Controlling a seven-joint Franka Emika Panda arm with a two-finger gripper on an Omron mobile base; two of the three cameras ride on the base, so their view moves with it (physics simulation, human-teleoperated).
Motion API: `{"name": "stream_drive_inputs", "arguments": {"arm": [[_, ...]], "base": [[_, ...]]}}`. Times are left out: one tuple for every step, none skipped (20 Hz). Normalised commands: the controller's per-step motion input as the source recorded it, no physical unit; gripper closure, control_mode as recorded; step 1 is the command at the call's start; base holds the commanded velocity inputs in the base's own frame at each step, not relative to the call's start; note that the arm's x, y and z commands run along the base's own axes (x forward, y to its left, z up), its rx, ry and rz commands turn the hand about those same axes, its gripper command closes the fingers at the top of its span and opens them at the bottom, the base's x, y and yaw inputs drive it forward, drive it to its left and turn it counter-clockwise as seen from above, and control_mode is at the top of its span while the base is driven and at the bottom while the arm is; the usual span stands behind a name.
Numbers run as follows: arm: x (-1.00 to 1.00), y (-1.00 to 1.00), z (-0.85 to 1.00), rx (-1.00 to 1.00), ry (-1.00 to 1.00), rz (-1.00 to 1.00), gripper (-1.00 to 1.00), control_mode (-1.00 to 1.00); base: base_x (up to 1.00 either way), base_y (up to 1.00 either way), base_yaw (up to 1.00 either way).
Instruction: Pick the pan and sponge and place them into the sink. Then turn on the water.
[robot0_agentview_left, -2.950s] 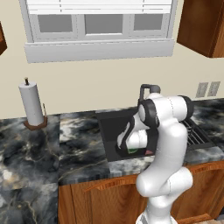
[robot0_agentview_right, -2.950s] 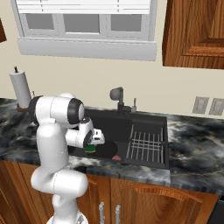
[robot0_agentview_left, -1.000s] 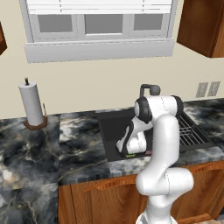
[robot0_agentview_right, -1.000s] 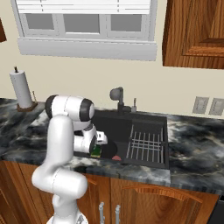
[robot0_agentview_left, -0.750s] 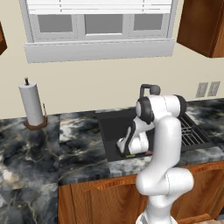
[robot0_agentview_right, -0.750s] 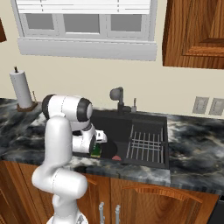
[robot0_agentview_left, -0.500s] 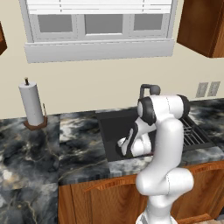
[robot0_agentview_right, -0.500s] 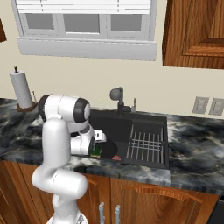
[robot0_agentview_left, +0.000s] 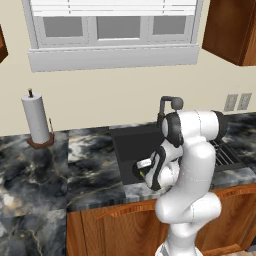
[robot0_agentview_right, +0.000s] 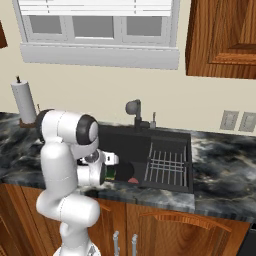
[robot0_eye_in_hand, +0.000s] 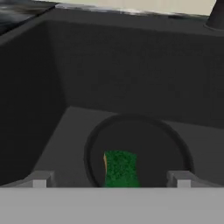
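- Where the marbled counter (robot0_agentview_left: 45, 170) runs under the window, the sink (robot0_agentview_left: 131, 145) is sunk into it as a dark grey basin, with a dark faucet (robot0_agentview_right: 134, 111) at its back rim and a ribbed black drying rack (robot0_agentview_right: 168, 166) along its right-hand side.
- Over the front of the basin the white arm (robot0_agentview_left: 192, 165) bends down, its hand low inside the sink.
- On the sink floor lies the pan (robot0_eye_in_hand: 144, 140), round, flat and matte black, seen from the hand view just ahead of the finger tips.
- Inside the pan, near its closest edge, rests the sponge (robot0_eye_in_hand: 120, 169), green face up with a thin yellow edge on its left side; it sits between the two fingers' lines but touches neither.
- At the bottom of the hand view the gripper (robot0_eye_in_hand: 110, 179) has its jaws spread wide and holds nothing.
- Near the rack, a small red mark (robot0_agentview_right: 133, 180) shows on the sink bottom.
- On the counter far left stands a paper towel roll (robot0_agentview_left: 36, 120), upright on its holder.
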Motion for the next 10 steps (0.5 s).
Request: {"name": "stream_drive_inputs", "arguments": {"arm": [[-0.26, -0.26, 0.40, 0.05, -0.14, 0.02, -1.00, -1.00], [-0.25, -0.25, 0.41, 0.06, -0.12, 0.01, -1.00, -1.00], [-0.26, -0.25, 0.41, 0.07, -0.11, 0.01, -1.00, -1.00], [-0.26, -0.25, 0.40, 0.07, -0.12, 0.01, -1.00, -1.00], [-0.25, -0.25, 0.40, 0.07, -0.12, 0.01, -1.00, -1.00], [-0.25, -0.25, 0.41, 0.07, -0.12, 0.01, -1.00, -1.00], [-0.26, -0.24, 0.41, 0.06, -0.12, 0.01, -1.00, -1.00], [-0.30, -0.21, 0.41, 0.07, -0.12, 0.00, -1.00, -1.00], [-0.38, -0.15, 0.40, 0.08, -0.12, 0.00, -1.00, -1.00], [-0.40, -0.11, 0.38, 0.08, -0.12, 0.00, -1.00, -1.00]], "base": [[0.00, 0.00, 0.00], [0.00, 0.00, 0.00], [0.00, 0.00, 0.00], [0.00, 0.00, 0.00], [0.00, 0.00, 0.00], [0.00, 0.00, 0.00], [0.00, 0.00, 0.00], [0.00, 0.00, 0.00], [0.00, 0.00, 0.00], [0.00, 0.00, 0.00]]}}
